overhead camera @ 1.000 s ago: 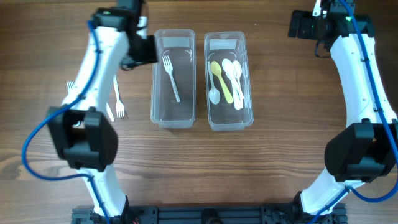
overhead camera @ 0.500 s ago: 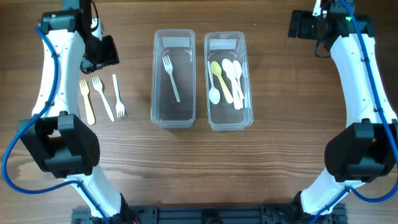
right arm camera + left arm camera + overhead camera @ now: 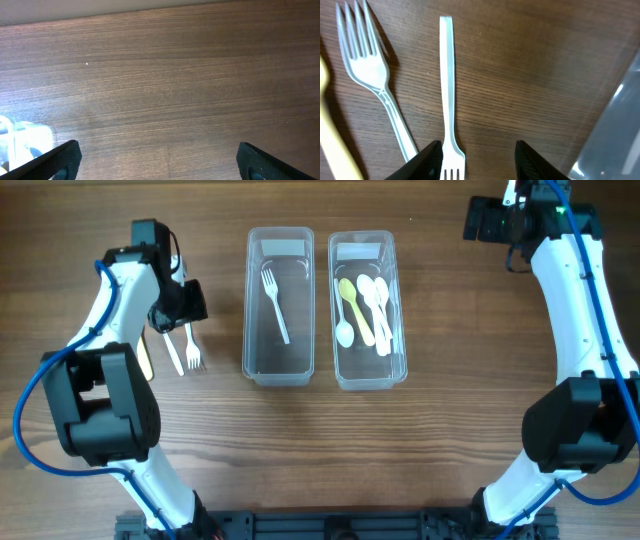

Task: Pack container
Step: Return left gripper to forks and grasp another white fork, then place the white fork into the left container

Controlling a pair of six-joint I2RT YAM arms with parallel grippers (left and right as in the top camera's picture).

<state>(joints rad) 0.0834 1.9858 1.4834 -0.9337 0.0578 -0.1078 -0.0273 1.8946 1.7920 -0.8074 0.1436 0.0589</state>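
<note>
Left of fork container [image 3: 248, 310]: L gripper [image 3: 477, 155] spread open, empty; white fork [image 3: 446, 85] on table, neck between fingers, off-centre; long axis runs straight ahead, parallel to container; L arm nearer; R gripper [image 3: 160, 160] open, empty, well apart.
</note>
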